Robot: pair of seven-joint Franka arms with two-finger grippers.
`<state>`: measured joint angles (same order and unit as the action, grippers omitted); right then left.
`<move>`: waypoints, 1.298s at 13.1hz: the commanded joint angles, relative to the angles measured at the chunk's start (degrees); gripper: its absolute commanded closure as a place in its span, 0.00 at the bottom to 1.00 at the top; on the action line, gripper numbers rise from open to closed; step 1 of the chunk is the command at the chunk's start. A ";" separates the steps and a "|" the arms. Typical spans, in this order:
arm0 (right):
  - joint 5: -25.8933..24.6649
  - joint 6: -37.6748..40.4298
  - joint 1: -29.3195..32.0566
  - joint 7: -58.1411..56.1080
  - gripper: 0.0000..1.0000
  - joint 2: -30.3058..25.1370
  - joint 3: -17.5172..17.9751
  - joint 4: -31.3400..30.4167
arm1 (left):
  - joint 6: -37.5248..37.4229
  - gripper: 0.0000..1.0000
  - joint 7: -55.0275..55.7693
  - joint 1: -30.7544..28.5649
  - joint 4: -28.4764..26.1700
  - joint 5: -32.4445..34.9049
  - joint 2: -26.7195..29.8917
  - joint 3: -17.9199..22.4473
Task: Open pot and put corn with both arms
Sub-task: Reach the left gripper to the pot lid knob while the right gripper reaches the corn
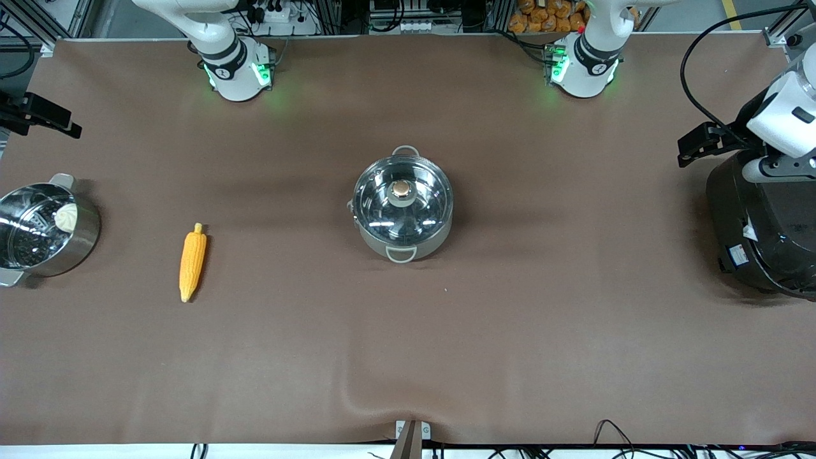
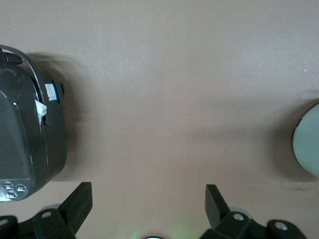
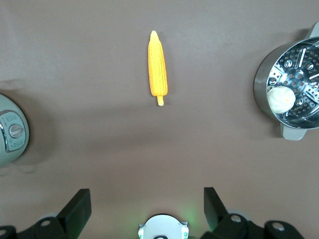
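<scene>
Lying clear of both sets of jaws, the corn (image 3: 158, 63) sat toward the right arm's end, well apart from the lidded pot (image 1: 403, 204). The right gripper (image 3: 144, 209) and left gripper (image 2: 148, 204) were both wide open, holding nothing.

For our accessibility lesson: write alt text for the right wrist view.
A yellow corn cob lies alone on the brown table, seen from above the right hand, whose fingers are open and empty. A steel steamer pot holding a white bun sits at one edge.

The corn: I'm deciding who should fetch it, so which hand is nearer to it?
The right. The right hand hangs open over bare table with the corn in its view; the left hand, also open, is up by the rice cooker.
</scene>
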<state>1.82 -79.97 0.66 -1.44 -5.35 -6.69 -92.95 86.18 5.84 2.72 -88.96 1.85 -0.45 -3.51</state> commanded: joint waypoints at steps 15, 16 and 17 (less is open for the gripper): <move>0.20 -8.53 0.04 -0.67 0.00 10.95 -0.17 -5.84 | 10.82 0.00 25.74 13.16 8.00 -1.06 -14.74 -1.85; 0.20 -8.97 -0.22 -0.67 0.00 12.98 -0.08 -5.75 | 12.25 0.00 30.75 16.58 9.49 -1.23 -16.84 -1.85; 0.29 -11.33 -0.31 -0.67 0.00 15.00 -0.08 -5.93 | 12.35 0.00 35.33 20.10 11.68 -1.67 -20.08 -2.03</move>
<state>1.83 -89.65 0.64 -1.57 6.03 -6.63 -99.93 98.20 33.77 17.48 -82.47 1.55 -15.23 -5.92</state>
